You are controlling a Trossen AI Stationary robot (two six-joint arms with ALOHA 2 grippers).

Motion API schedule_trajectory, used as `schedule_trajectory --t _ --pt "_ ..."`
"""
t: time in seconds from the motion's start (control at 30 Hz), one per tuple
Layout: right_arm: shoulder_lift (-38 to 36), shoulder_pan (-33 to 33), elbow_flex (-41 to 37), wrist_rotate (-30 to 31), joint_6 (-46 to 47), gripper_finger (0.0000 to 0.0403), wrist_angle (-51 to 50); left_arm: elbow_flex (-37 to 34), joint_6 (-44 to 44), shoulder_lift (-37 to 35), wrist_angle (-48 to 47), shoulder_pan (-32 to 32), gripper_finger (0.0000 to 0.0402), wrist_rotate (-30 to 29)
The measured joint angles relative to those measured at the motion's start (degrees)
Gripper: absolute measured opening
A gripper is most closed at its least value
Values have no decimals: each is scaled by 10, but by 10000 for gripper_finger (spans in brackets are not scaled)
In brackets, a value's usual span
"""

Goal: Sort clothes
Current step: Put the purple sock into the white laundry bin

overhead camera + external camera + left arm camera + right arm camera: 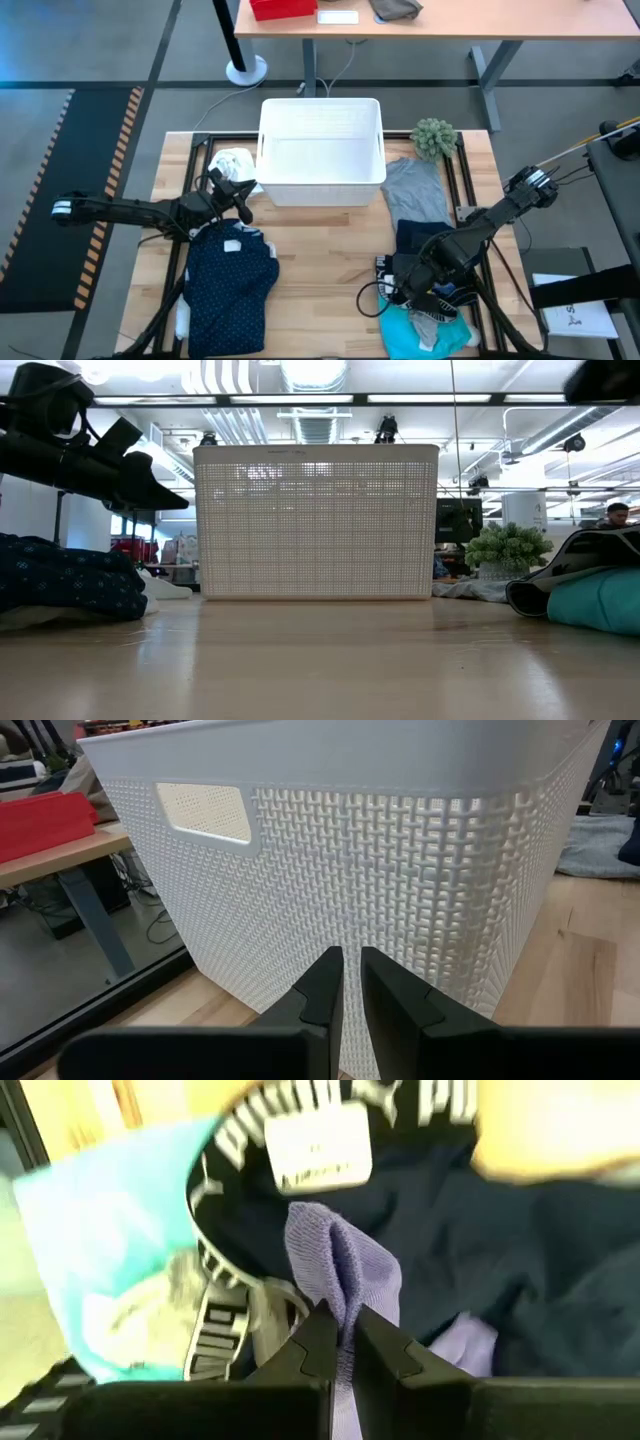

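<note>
My right hand [340,1342] is pinched narrow on a fold of the lavender piece [340,1265] in the pile at the desk's [320,255] right front; it's light, limp and slippery-soft, so I'd grip bunched fabric; left hand [345,990] nearly closed, empty, by the basket [320,150].

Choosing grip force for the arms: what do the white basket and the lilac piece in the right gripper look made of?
The white basket looks like rigid moulded plastic, matte: a regular woven-lattice wall with a cut-out handle. The lilac piece, pinched by the right gripper, looks like soft knitted fabric, matte, with fine ribbing and limp folds; the fibre can't be told.
</note>
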Motion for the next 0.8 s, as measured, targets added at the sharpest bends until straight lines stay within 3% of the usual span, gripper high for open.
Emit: schedule_trajectory --t 0.33,0.53,0.8 --pt "0 0 32 159 -33 1 8 0 0 0 0 0 27 0" --pt "0 0 32 217 -66 1 75 0 0 0 0 0 27 0" --pt "-1 -4 32 281 -190 0 181 0 0 0 0 0 27 0"
